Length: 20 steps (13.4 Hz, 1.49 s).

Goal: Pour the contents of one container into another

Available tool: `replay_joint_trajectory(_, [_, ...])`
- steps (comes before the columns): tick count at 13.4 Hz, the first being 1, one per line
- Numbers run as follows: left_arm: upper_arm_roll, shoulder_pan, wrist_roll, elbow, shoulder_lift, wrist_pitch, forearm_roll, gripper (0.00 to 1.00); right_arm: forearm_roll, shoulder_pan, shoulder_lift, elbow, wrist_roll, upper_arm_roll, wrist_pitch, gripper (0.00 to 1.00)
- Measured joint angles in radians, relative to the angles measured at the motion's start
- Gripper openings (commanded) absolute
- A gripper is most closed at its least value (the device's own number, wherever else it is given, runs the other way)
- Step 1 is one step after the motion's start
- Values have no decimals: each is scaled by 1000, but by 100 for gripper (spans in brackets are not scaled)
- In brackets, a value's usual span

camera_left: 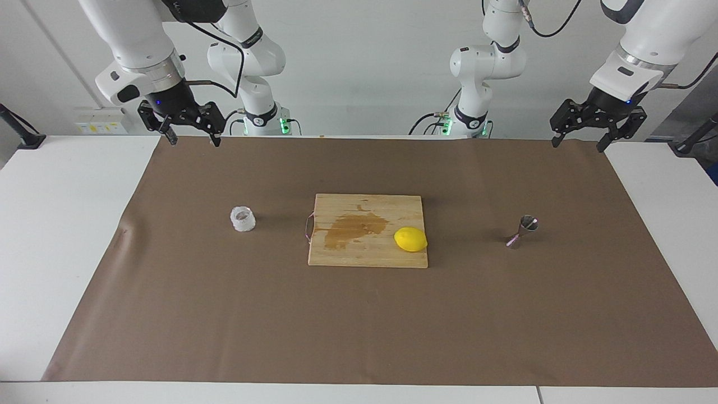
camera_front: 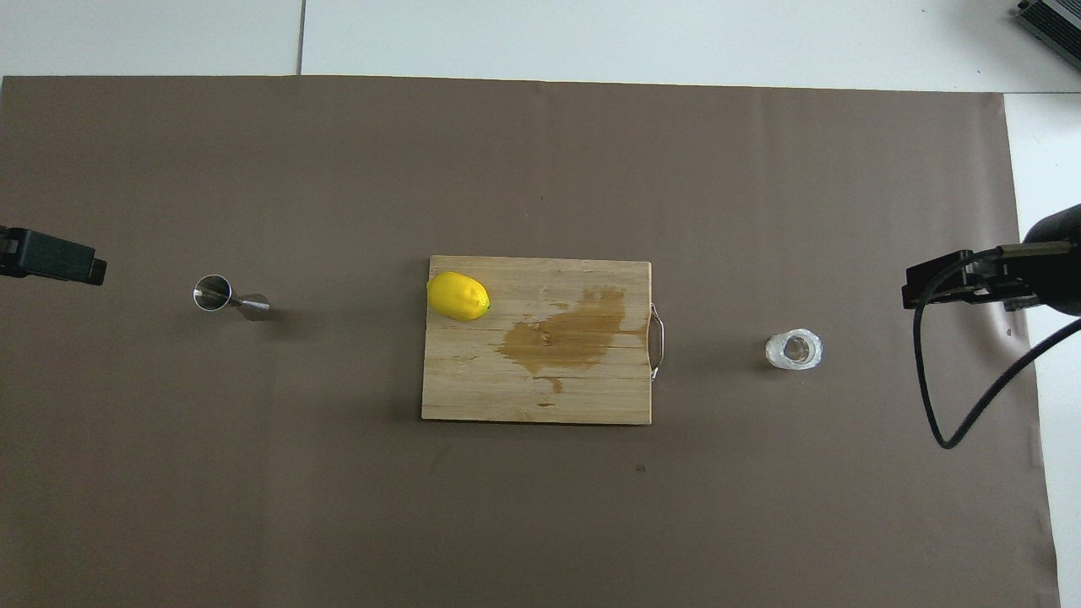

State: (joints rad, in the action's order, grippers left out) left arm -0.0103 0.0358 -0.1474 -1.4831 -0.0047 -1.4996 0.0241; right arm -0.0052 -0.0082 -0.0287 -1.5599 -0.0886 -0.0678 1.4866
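The squat, ribbed, whitish glass cup (camera_left: 243, 219) (camera_front: 794, 350) stands upright on the brown mat toward the right arm's end of the table. The slim steel jigger (camera_left: 523, 231) (camera_front: 228, 297) stands upright toward the left arm's end. My right gripper (camera_left: 193, 140) hangs open and empty, up in the air over the mat's right end, well apart from the cup. My left gripper (camera_left: 578, 145) also hangs open and empty over the mat, at the jigger's end. What is inside the cup cannot be made out.
A wooden cutting board (camera_left: 336, 255) (camera_front: 473, 397) with a dark wet stain lies mid-table between the two containers. A yellow lemon (camera_left: 410, 239) (camera_front: 458, 295) rests on the board's corner nearest the jigger. The brown mat (camera_left: 359, 325) covers most of the white table.
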Motion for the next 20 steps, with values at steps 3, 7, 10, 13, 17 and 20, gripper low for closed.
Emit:
replay_joint_trajectory(3, [0, 0, 0, 0, 0, 0, 0, 100, -11, 32, -4, 0, -1, 4, 0, 100])
replay_joint_trajectory(7, [-1, 0, 0, 0, 1, 0, 0, 100, -14, 49, -4, 0, -1, 43, 0, 100])
replay_joint_trajectory(10, [-1, 0, 0, 0, 2, 1, 0, 100, -14, 61, -4, 0, -1, 58, 0, 100])
replay_joint_trajectory(13, [-1, 0, 9, -6, 5, 25, 0, 100, -14, 61, -4, 0, -1, 63, 0, 100])
replay_joint_trajectory(17, [6, -2, 76, -37, 53, 30, 1, 100, -14, 61, -4, 0, -1, 64, 0, 100])
replay_joint_trajectory(20, [17, -32, 126, -39, 122, 29, 17, 100, -14, 61, -4, 0, -1, 64, 0, 100])
